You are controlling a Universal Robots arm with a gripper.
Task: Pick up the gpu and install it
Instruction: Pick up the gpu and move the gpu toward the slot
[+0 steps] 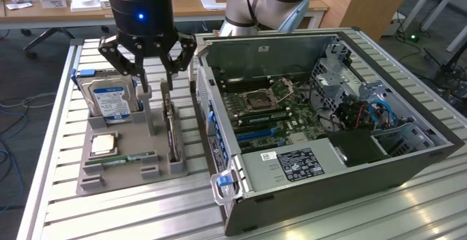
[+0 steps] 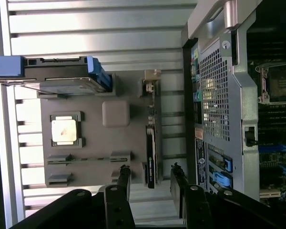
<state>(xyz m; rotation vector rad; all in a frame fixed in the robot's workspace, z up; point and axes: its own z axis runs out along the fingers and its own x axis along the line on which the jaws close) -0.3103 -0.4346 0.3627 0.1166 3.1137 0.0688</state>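
Slatted metal desk (image 1: 109,207) before office clutter. Grey parts tray (image 1: 120,169) just beside open computer case (image 1: 307,191) at the exterior view's right. Gpu (image 1: 173,133) on edge along tray's case-side rim, narrow gap to case wall. Above it, claw (image 1: 155,89) part-open, empty, fingers wider than card.

— What sits where on the table (image 1: 109,212)?
— The holder (image 1: 135,140) lies at the exterior view's left. The computer case (image 1: 328,196) is just beside it, at the right, with the motherboard (image 1: 270,109) inside.
— And on the holder?
— The hard drive (image 1: 109,100) stands at the far end. The CPU (image 1: 104,143) lies nearer, the RAM stick (image 1: 120,159) nearer still. The gpu (image 1: 173,133) stands on edge along the right side, next to the case.
— The gripper (image 1: 155,89)?
— It's above the holder's far part, fingers (image 1: 143,89) apart, either side of the gpu's line.
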